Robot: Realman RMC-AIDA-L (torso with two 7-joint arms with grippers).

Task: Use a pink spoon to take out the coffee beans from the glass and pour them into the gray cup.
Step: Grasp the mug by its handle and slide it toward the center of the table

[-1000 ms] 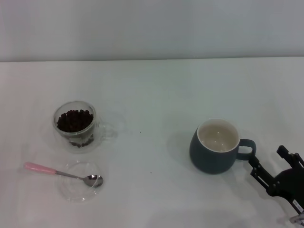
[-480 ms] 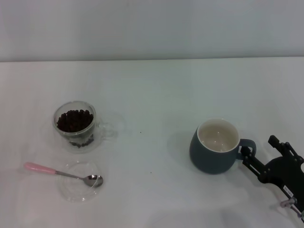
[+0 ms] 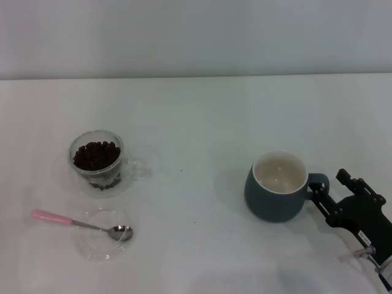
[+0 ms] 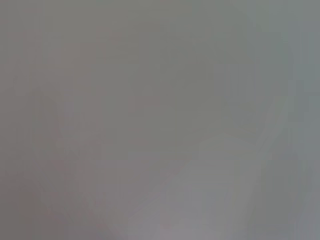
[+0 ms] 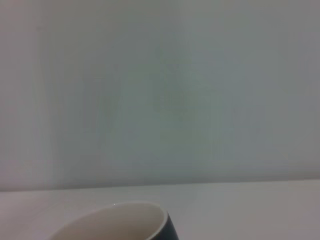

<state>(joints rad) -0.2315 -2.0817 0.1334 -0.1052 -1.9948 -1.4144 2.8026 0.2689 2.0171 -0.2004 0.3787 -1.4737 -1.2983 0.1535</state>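
the gray cup (image 3: 277,187) serves as the landmark: it stands upright on the white table (image 3: 202,116), its cream inside bare, its loop handle pointing toward the robot's right. the right gripper (image 3: 329,195) sits just beside that handle on the cup's right side, low over the table. its black fingers are spread apart, one tip at or touching the handle's near edge, the other farther right, and nothing is grasped between them. whether the near finger truly touches the handle cannot be told. a small pale label shows on the gripper body farther from the cup, but its writing is too small to read.

well apart from the cup, on its left side and a little farther back, stands the glass (image 3: 98,160), upright, with its clear handle turned toward the cup. the coffee beans (image 3: 95,154) fill it as a dark heap close to the rim.

nearer to the robot than the glass, and also far to the cup's left, lies the pink spoon (image 3: 79,224). its metal bowl rests on a flat clear glass disc (image 3: 101,233), while the pink handle reaches out past the disc's edge, away from the cup.

the right wrist view shows only the cup's rim (image 5: 120,222) close up against a plain pale wall (image 5: 160,90). the left wrist view is a featureless gray blur, and the left gripper appears in no view.
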